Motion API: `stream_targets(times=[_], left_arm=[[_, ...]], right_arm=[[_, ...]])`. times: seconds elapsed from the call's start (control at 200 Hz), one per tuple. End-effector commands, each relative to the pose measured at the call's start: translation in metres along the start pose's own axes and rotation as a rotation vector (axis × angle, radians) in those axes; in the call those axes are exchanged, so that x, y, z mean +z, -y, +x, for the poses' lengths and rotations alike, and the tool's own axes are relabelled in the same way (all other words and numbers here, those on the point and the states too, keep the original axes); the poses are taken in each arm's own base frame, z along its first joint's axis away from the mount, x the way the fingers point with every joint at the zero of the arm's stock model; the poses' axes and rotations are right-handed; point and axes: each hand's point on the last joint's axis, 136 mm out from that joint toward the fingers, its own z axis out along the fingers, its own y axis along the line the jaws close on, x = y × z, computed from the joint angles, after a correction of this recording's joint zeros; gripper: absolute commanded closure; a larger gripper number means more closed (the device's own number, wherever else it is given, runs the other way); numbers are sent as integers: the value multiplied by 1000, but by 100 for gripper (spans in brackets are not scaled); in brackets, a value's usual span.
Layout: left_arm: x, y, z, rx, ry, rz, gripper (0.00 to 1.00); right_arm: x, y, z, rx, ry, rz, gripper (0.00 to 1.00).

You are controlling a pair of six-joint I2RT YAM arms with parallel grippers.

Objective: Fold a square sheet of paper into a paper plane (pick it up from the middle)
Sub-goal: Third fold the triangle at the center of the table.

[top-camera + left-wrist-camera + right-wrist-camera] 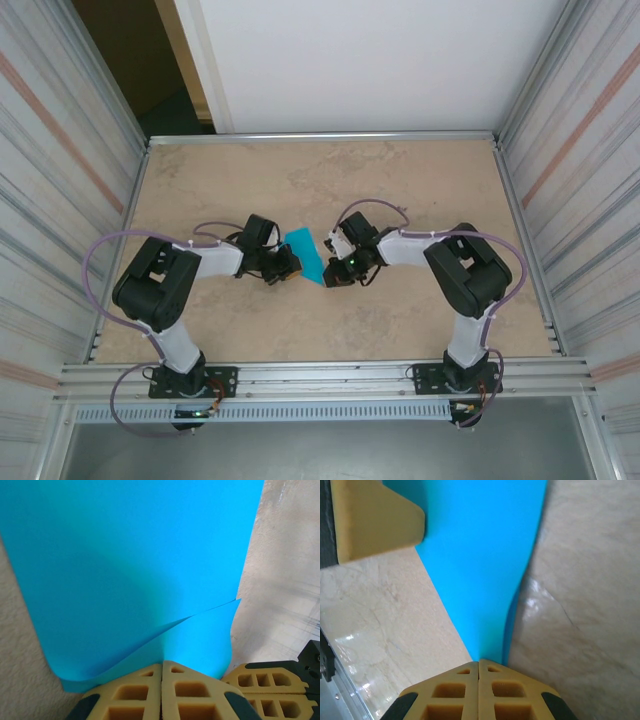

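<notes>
Closest in, the yellow pads (pixel 135 695) of our left gripper (pixel 161 666) are pressing flush together on the near edge of the paper (pixel 130 555), with no gap showing between them. Our right gripper (pixel 479 663) is doing the same from the other side, its jaws closed on a narrow tail of the paper. From above, the paper is hanging tilted between the two grippers near the middle of the table (pixel 300 180), and we cannot tell whether its lower edge is touching the surface. In the left wrist view a loose upper layer is curling away from the one beneath, so we are judging it folded at least once. It is looking thin, light and limp, bowing where nothing supports it, and a hard pull is likely to crease or tear it. We are judging the edges, close to an existing crease, the best places to pinch.
</notes>
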Motion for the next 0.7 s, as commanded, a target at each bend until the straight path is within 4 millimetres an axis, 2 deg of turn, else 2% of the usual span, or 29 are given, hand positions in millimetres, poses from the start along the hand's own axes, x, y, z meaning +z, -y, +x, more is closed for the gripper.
stream_targets(times=[0.0,0.11,0.276,0.436,0.561,0.697], left_arm=[[4,-88,24,-118,-46,-314,91],[5,-84,21,-111,-43,-298,91],[6,-69,14,-69,-39,-248,91],[12,-47,4,33,-47,-173,91],[16,-31,-5,133,-57,-126,91],[19,-20,-9,199,-71,-91,91]], right_arm=[[-8,23,41,50,-90,88,93],[-22,18,32,25,-28,102,93],[-38,-15,7,-46,84,43,92],[-25,-31,-15,-48,129,47,92],[-13,-32,-31,-1,149,35,92],[-3,-29,-38,16,142,44,93]])
